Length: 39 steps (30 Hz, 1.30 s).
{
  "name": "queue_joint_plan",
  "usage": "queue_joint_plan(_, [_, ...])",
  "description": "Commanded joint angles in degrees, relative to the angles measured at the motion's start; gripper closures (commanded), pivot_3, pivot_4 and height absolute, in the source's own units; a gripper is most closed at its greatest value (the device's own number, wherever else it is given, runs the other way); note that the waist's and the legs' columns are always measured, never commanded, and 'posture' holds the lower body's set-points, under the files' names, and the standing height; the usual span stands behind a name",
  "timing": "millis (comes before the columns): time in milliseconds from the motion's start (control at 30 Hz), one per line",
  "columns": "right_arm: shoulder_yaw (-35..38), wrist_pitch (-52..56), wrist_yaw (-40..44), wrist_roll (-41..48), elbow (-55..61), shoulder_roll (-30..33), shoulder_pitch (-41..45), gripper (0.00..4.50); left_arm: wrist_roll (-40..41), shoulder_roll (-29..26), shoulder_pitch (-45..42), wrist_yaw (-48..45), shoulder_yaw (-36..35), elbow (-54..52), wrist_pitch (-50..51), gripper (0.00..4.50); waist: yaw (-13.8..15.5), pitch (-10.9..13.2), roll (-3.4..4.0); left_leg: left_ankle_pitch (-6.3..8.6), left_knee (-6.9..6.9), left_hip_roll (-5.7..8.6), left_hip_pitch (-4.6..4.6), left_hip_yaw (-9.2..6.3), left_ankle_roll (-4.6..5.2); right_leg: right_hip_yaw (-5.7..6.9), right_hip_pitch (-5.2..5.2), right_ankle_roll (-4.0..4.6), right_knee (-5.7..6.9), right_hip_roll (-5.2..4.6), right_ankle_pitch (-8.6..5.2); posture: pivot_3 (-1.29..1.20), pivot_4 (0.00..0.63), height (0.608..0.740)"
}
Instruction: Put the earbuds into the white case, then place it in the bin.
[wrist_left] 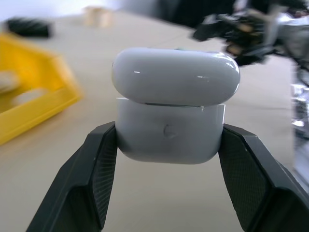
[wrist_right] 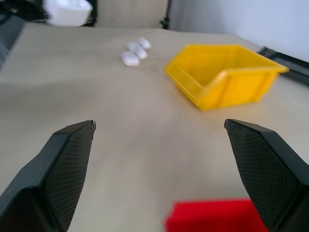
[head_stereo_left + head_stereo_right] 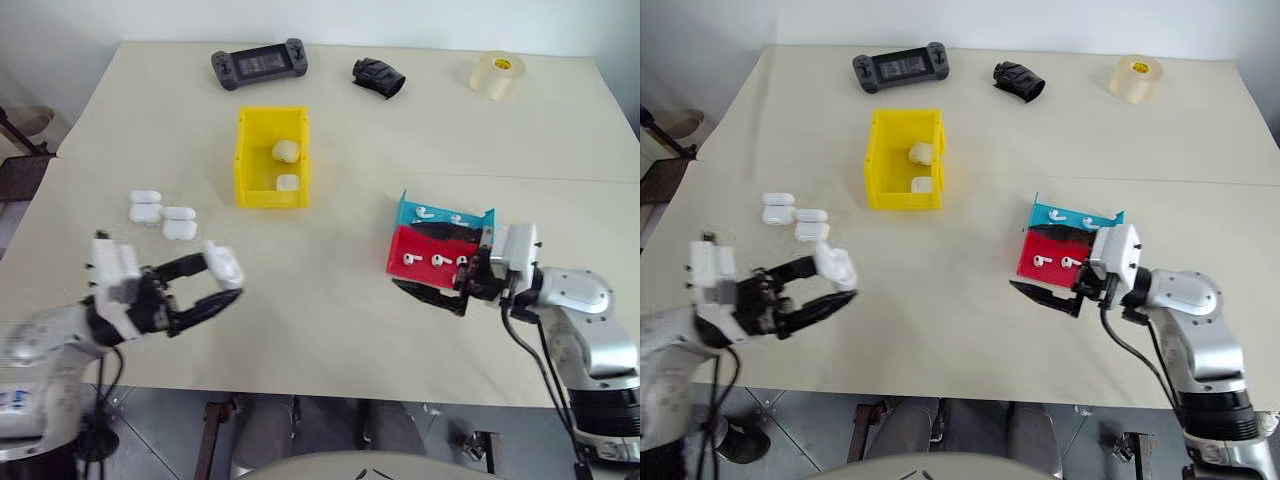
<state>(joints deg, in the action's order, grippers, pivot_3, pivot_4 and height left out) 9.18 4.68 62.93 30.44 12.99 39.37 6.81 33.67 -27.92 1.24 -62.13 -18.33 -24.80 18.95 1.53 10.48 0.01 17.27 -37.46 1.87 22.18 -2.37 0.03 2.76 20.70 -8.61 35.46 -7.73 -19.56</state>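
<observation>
White case [image 1: 171, 128] sits clenched between left fingers [image 1: 94, 179]; right fingers [image 2: 67, 164] spread empty.

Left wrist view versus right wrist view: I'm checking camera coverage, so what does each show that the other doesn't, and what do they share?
Left wrist view alone: the left gripper up close, jaws shut on the case, its lid slightly ajar, plus the tape roll far off. Right wrist view alone: the right gripper up close, jaws wide open and holding nothing, the red tray beneath it, and spare cases on the table. Both: the two grippers, the held case, the bin and the table.
</observation>
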Motion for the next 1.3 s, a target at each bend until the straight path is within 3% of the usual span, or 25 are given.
queue_joint_plan(33, [6.9,-0.5,1.0,0.9,0.3,3.3,-4.7,0.0,-4.2,3.1,-3.0,-4.6,8.8,2.8,-11.9,1.72,0.0,0.0,0.01,0.0,0.0,-0.01,0.0,0.0,0.0,0.02,-0.01,0.0,0.05,0.03,0.0,0.0,0.15,0.74])
queue_joint_plan(200, [16.7,-0.1,3.5,0.4,-1.3,8.8,-15.1,0.0,-7.7,9.6,-11.1,-9.3,20.5,11.3,-21.2,1.72,0.1,0.0,0.04,0.07,-0.14,0.18,0.01,0.03,0.16,0.1,-0.15,-0.06,0.02,0.04,0.03,0.0,0.15,0.74])
queue_joint_plan(467, [18.6,6.1,2.5,-2.3,0.2,14.5,-20.2,0.0,-7.0,15.7,-16.2,-10.3,28.8,16.7,-25.0,1.72,-0.4,0.0,0.08,0.07,-0.24,0.08,-0.09,0.18,0.17,0.07,-0.19,-0.06,0.05,0.15,0.03,0.0,0.15,0.74])
queue_joint_plan(567, [14.7,12.4,1.2,-2.0,4.5,17.2,-17.5,0.0,-7.0,16.7,-16.4,-9.2,29.5,16.8,-25.0,1.72,-0.1,0.0,0.09,0.07,-0.34,-0.08,-0.04,0.13,0.18,0.07,-0.19,-0.07,0.02,0.1,0.03,0.0,0.15,0.74])
queue_joint_plan(700, [4.5,22.3,-1.0,-5.2,6.8,22.6,-8.0,0.0,-7.0,14.4,-14.2,-9.0,28.8,15.5,-25.5,1.72,-0.4,0.0,0.11,0.08,-0.39,-0.12,-0.04,0.08,0.17,0.08,-0.18,-0.06,-0.11,0.14,0.03,0.0,0.15,0.74])
queue_joint_plan(933, [-8.8,25.7,3.8,-12.9,3.6,29.8,3.9,0.0,-6.9,12.9,-11.4,-6.8,29.1,13.1,-25.5,1.72,0.3,0.0,0.21,0.09,-0.49,0.01,0.24,-0.2,0.2,0.12,-0.19,-0.07,-0.43,0.04,0.03,0.0,0.15,0.74])
queue_joint_plan(1300, [-19.6,24.5,6.2,-22.1,-2.0,27.8,15.5,0.0,-7.1,13.3,-12.2,-5.9,30.0,13.8,-26.4,1.72,-0.2,0.0,0.22,0.1,-0.49,-0.04,0.23,-0.15,0.21,0.14,-0.14,-0.07,-0.41,0.1,0.04,0.0,0.15,0.74])
